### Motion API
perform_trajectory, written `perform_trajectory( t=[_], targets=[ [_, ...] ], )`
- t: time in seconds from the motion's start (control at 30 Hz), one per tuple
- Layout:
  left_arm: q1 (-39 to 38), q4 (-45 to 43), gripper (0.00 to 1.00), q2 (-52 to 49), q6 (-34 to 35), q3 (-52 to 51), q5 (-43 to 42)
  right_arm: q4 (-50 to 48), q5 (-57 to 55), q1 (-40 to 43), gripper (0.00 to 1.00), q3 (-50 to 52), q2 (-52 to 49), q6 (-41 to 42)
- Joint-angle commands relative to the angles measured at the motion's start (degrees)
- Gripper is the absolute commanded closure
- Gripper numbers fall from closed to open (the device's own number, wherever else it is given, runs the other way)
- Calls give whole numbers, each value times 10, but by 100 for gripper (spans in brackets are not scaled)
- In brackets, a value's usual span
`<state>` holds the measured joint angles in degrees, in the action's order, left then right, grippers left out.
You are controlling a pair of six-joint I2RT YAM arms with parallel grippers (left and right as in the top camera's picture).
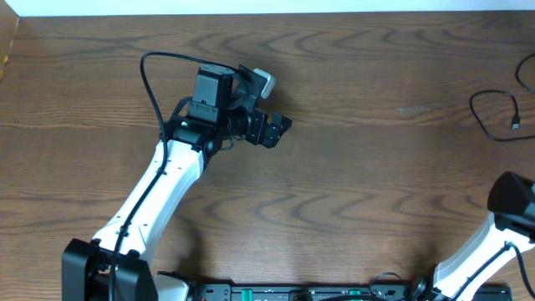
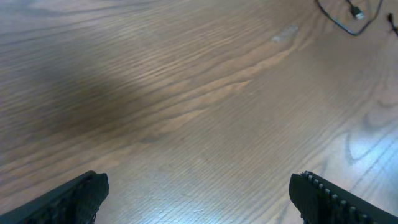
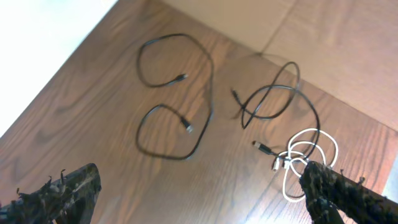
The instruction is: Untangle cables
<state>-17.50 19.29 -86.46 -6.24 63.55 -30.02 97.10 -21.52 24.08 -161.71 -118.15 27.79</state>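
In the right wrist view, one black cable point(image 3: 186, 93) lies alone in two loose loops with both plugs showing. To its right a second black cable point(image 3: 273, 99) crosses into a small white cable coil point(image 3: 311, 155) with silver plugs, next to my right finger. My right gripper point(image 3: 199, 190) is open and empty above the table, short of the cables. My left gripper point(image 1: 280, 125) is open and empty over bare wood at centre left, far from the cables; its wrist view point(image 2: 199, 193) shows a black cable point(image 2: 348, 22) at the top right. The overhead view shows a black cable point(image 1: 489, 109) at the far right edge.
The wooden table's point(image 1: 359, 184) far edge meets a white wall point(image 1: 267, 7). In the right wrist view a tan surface point(image 3: 323, 37) lies past the table's edge. The right arm point(image 1: 510, 209) sits at the bottom right corner.
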Motion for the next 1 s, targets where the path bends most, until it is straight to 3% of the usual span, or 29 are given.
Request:
perform_trajectory(
  t=[0.0, 0.27, 0.6, 0.97],
  targets=[
    [13, 2, 2, 11, 24, 4, 36, 2, 82, -5, 1, 26, 36, -71],
    [45, 36, 2, 64, 48, 4, 97, 2, 176, -7, 1, 83, 54, -138],
    [60, 84, 2, 137, 44, 4, 132, -20, 176, -54, 1, 194, 54, -158],
    [60, 98, 2, 138, 33, 4, 132, -227, 177, -72, 1, 428, 53, -254]
  ],
)
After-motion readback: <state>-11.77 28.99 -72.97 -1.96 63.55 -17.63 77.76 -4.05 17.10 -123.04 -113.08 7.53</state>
